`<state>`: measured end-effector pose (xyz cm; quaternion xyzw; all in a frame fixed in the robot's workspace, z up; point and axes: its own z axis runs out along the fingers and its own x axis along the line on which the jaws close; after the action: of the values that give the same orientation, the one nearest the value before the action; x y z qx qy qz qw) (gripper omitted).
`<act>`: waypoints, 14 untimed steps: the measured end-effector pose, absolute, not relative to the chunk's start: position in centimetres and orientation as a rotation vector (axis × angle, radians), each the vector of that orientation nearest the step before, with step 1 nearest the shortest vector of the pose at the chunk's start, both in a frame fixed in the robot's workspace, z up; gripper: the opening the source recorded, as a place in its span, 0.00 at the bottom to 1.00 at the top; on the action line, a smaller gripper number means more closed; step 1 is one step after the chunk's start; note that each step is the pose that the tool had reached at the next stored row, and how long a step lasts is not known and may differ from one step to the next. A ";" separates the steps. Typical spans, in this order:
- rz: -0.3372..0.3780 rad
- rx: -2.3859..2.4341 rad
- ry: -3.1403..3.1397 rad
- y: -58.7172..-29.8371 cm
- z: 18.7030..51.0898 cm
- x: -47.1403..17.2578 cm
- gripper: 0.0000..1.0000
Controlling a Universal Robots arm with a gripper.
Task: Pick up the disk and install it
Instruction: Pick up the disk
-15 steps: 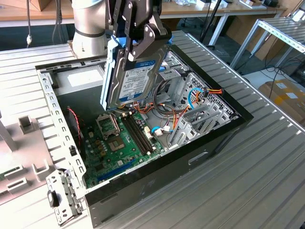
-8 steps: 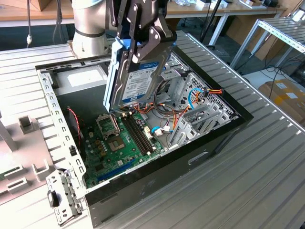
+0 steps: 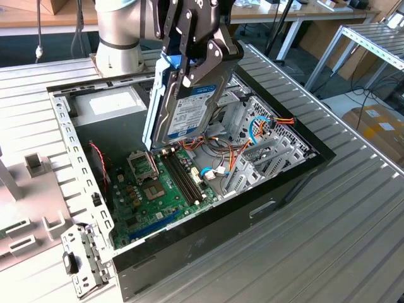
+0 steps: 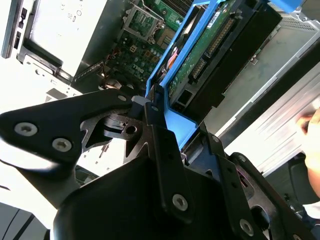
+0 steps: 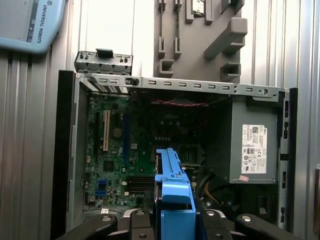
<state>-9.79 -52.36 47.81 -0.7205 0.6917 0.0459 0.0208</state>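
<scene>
The disk (image 3: 189,110), a dark grey hard drive in a light blue carrier frame, hangs on edge and tilted above the open computer case (image 3: 252,205), over the motherboard (image 3: 161,186). My gripper (image 3: 192,63) is shut on its upper end, with one black finger on each side. In the second wrist view the disk (image 4: 212,47) runs away from the fingers (image 4: 152,117), its green circuit side showing. The first wrist view looks down the carrier's blue edge (image 5: 172,190) into the case. The metal drive cage (image 3: 265,142) lies toward the exterior view's right of the disk.
The case lies on its side on a ribbed metal table (image 3: 353,240). Coloured cables (image 3: 221,154) run between motherboard and cage. The power supply (image 3: 113,101) fills the far corner. A loose metal bracket (image 3: 82,262) and a grey fixture (image 3: 28,189) sit on the exterior view's left.
</scene>
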 end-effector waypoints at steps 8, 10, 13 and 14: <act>0.142 -2.234 2.144 -52.9 47.7 -9.4 0.37; 0.142 -2.234 2.145 -53.0 47.7 -9.3 0.37; 0.142 -2.234 2.144 -53.3 47.7 -9.1 0.37; 0.142 -2.234 2.145 -53.3 47.7 -9.1 0.37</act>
<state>-9.06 -53.32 47.70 -0.7205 0.6916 0.0459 0.0208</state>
